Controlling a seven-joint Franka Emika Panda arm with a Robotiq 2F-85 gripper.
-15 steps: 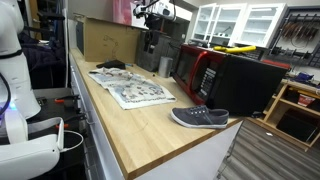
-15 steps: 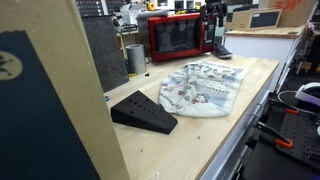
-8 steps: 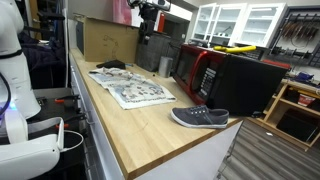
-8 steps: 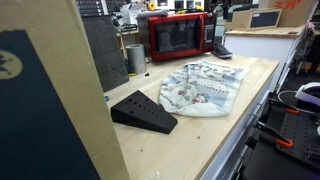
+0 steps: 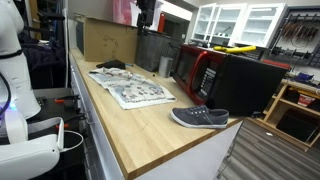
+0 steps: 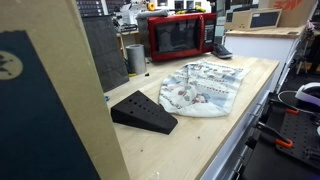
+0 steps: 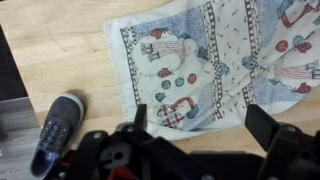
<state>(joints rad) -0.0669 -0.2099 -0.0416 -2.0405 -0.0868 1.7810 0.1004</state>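
Wrist view: my gripper (image 7: 195, 125) hangs wide open, holding nothing, above the patterned cloth (image 7: 215, 60); a grey shoe (image 7: 55, 130) lies beside. I judge descent onto the cloth comes next.

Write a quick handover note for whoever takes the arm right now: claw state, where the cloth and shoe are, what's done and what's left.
Claw: open, empty, high above the wooden counter, fingers over the near edge of the patterned cloth.
Cloth: lying rumpled on the counter, untouched.
Grey shoe: on its sole beside the cloth, apart from it, in front of the red microwave.
Done: nothing gripped yet.
Left: any grasp is still to come; the cloth is nearest.
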